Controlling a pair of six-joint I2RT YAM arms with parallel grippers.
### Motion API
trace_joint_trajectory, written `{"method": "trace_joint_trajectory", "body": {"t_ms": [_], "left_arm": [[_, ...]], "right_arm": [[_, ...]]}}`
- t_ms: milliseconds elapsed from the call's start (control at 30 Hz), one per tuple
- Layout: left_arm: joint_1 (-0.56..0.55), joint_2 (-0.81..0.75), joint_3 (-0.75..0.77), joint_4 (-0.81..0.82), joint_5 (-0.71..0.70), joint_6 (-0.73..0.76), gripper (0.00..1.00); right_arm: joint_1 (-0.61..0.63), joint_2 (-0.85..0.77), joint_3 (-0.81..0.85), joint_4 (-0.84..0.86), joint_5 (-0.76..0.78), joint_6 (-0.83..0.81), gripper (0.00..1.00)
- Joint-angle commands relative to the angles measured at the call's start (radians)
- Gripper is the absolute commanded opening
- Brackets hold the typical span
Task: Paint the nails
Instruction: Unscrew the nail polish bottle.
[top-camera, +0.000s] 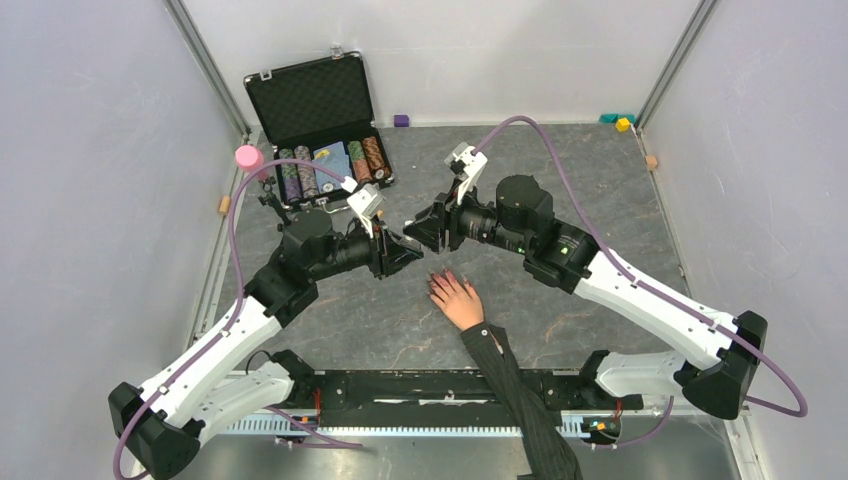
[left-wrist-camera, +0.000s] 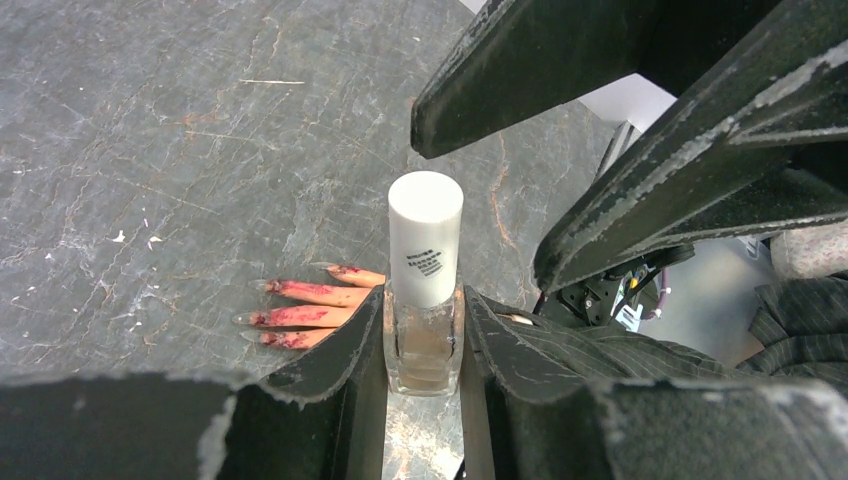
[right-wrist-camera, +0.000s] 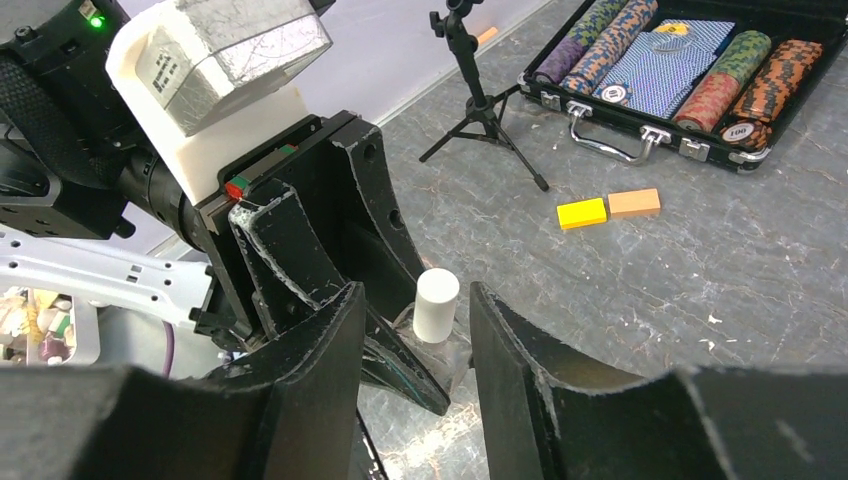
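A small clear bottle (left-wrist-camera: 425, 355) with a white cap (left-wrist-camera: 425, 235) stands upright in my left gripper (left-wrist-camera: 423, 320), which is shut on its glass body. My right gripper (right-wrist-camera: 415, 292) is open, with one finger on each side of the cap (right-wrist-camera: 436, 305) and a gap showing on both sides. In the top view the two grippers meet nose to nose: left (top-camera: 408, 250), right (top-camera: 420, 228). Just below them a pale hand (top-camera: 457, 298) in a dark pinstriped sleeve (top-camera: 515, 385) lies flat on the table. The nails (left-wrist-camera: 262, 302) point to the back, slightly left, with red smeared along the fingers.
An open black case of poker chips (top-camera: 320, 150) lies at the back left, next to a pink-topped object (top-camera: 248, 157). A small black tripod (right-wrist-camera: 480, 100) stands near it. Yellow (right-wrist-camera: 582, 212) and orange (right-wrist-camera: 634, 203) blocks lie on the grey table. More small blocks (top-camera: 620, 122) sit along the back wall.
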Motion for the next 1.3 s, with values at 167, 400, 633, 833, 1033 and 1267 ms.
{"method": "trace_joint_trajectory", "body": {"t_ms": [167,400,633,833,1033,1267], "left_arm": [[-0.002,0.003,0.046,0.025,0.007,0.034,0.02],[-0.001,0.0,0.046,0.022,0.01,0.037,0.02],[-0.001,-0.003,0.043,0.021,0.022,0.039,0.02],[-0.001,-0.003,0.041,0.03,0.041,0.039,0.02],[-0.001,-0.002,0.039,0.044,0.072,0.032,0.02],[0.001,-0.009,0.035,0.075,0.217,0.031,0.02]], "right_arm": [[0.01,0.016,0.006,0.053,0.0,0.022,0.46],[0.017,0.023,0.004,0.049,0.01,0.02,0.46],[0.024,0.043,-0.004,0.054,0.029,0.012,0.44],[0.024,0.052,-0.01,0.061,0.04,0.009,0.4],[0.024,0.067,-0.005,0.059,0.052,-0.005,0.24],[0.013,0.052,0.011,0.054,0.003,-0.085,0.0]]}}
